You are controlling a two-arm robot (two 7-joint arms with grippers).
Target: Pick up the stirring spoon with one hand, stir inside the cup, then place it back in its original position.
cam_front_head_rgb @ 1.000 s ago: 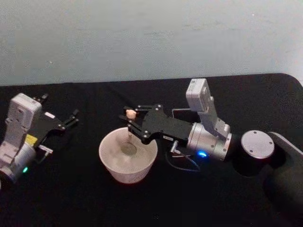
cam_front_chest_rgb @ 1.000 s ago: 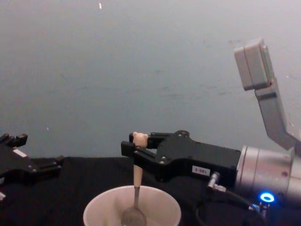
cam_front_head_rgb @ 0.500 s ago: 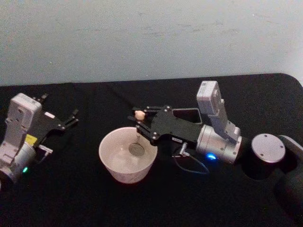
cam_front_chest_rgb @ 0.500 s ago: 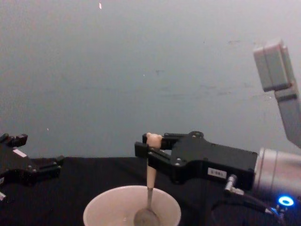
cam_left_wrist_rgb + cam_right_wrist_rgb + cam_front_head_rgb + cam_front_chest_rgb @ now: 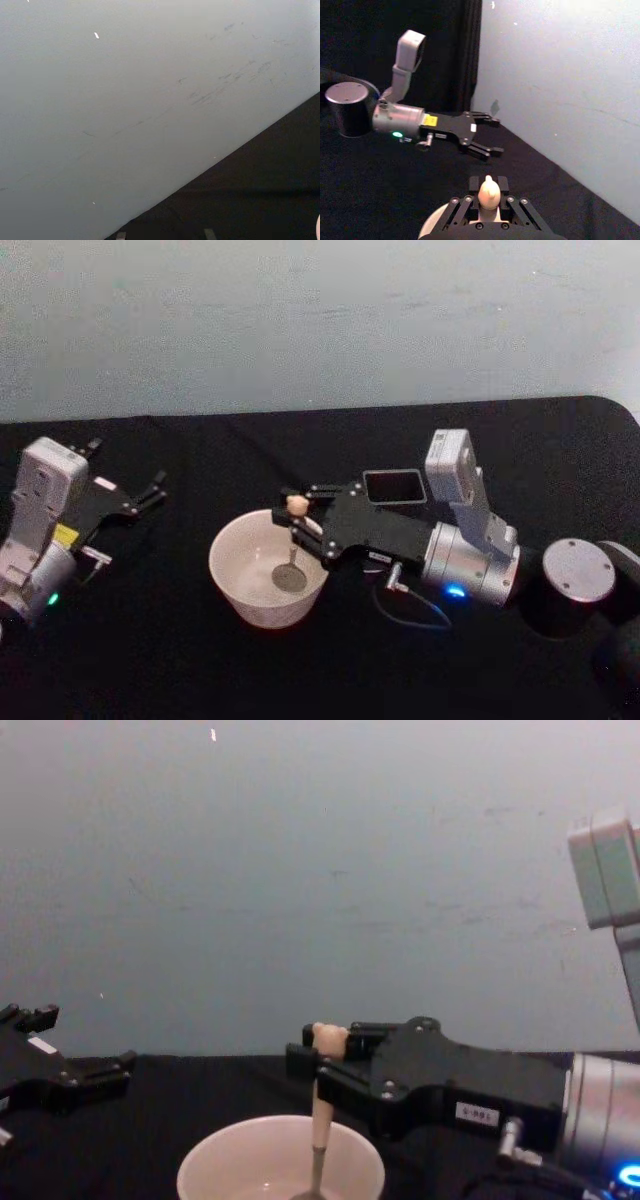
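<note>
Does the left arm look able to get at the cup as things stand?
Probably yes, at its left wall: only black table lies between the open left tool and the cup. The right tool holds the stirring spoon over the cup's right side.

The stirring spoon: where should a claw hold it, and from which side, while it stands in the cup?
Grip the pale handle just under the bear head, level from the robot's right, as the right claw does. The stirring spoon stands nearly upright, bowl down in the cup, so only its handle clears the rim. The left claw is parked open, far left.
</note>
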